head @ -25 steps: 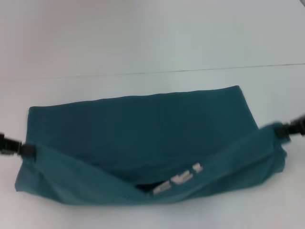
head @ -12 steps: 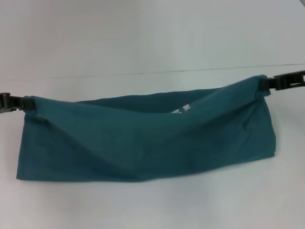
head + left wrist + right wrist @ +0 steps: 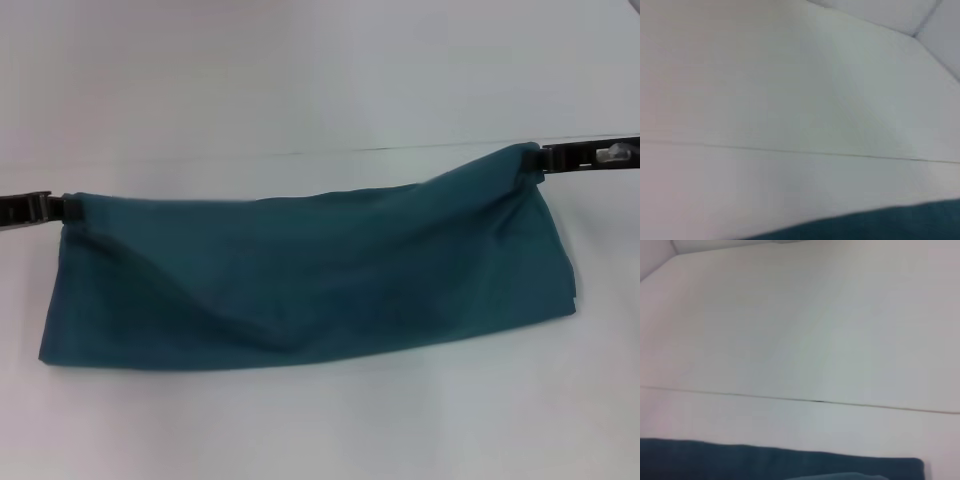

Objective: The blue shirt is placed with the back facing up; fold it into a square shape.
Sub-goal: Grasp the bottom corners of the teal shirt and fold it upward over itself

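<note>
Two grippers pinch the far corners of the blue shirt point(image 3: 300, 275): left gripper point(image 3: 52, 208) and right gripper point(image 3: 545, 157), jaws clamped on cloth. It lies on the white table point(image 3: 320, 80) as a long folded band. The lengthwise fold looks nearly laid; next, lower and release the corners.

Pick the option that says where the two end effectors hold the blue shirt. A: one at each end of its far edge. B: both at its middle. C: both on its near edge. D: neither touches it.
A: the left end effector and right end effector each pinch one far corner of the blue shirt.
</note>
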`<action>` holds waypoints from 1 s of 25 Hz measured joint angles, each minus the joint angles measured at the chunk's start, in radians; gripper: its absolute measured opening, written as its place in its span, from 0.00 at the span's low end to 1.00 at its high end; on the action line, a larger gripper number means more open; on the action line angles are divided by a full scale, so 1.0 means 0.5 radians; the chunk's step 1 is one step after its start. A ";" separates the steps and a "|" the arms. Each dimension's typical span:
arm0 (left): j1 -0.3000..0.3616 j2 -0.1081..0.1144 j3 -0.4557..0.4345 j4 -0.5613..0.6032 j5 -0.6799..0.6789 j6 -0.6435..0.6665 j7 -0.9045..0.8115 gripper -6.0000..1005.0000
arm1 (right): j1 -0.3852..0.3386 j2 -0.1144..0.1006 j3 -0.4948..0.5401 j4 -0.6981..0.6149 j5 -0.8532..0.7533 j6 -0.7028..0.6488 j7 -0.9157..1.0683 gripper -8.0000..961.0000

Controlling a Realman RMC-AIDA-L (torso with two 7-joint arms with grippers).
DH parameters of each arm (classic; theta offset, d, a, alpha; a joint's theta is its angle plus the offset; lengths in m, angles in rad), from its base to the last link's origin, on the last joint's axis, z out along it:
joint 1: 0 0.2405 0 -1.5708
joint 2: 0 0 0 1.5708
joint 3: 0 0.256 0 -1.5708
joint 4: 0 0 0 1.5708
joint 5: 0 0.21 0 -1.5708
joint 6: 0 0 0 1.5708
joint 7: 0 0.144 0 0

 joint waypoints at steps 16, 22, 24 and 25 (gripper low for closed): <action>0.002 -0.074 0.074 -0.081 -0.001 -0.346 0.022 0.12 | 0.039 0.045 -0.013 0.207 0.011 0.378 0.001 0.12; 0.003 -0.100 0.074 -0.081 -0.001 -0.430 0.031 0.12 | 0.044 0.045 -0.044 0.287 0.098 0.536 -0.002 0.13; 0.003 -0.103 0.075 -0.082 -0.001 -0.454 0.032 0.12 | 0.044 0.045 -0.059 0.299 0.108 0.569 -0.004 0.14; 0.003 -0.104 0.075 -0.083 -0.001 -0.461 0.034 0.12 | 0.045 0.045 -0.064 0.307 0.111 0.587 -0.004 0.14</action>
